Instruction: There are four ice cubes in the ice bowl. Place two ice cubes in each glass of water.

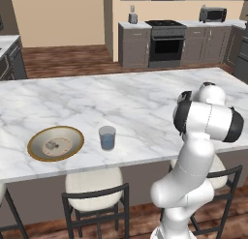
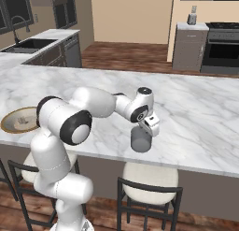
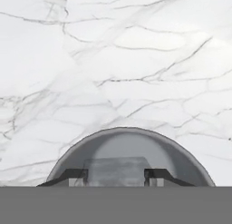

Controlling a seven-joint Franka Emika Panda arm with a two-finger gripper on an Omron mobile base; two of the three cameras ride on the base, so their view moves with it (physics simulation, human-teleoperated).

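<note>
1. Two glasses stand on the marble desk (image 1: 97,102), well apart: a bluish glass of water (image 1: 107,138) just beside the ice bowl (image 1: 35,142), and a darker grey glass (image 2: 140,140) near the front edge, directly under the gripper (image 2: 150,126).
2. In the hand view the gripper (image 3: 115,177) looks straight down into the grey glass (image 3: 181,157); its two fingertips (image 3: 76,175) stand apart with a pale grey block between them. That block looks like an ice cube (image 3: 115,171), but I cannot tell whether the tips are pinching it or it lies in the glass below.
3. The ice cubes (image 1: 52,146) in the bowl show as small pale lumps near its middle (too small to count).
4. Judged handling: a cube is light and stiff, but slick and tiny, so it would likely squirt out of a skewed pinch. Take it on two opposite flat faces, tips square to them and low on the cube, with modest force.
5. The bowl's shallow inside lets cubes slide away from a nudge; come down with the tips straddling one cube and clear of its neighbours.
6. The glasses are light and tippable (water inside), so release from above the rim without touching the wall.
</note>
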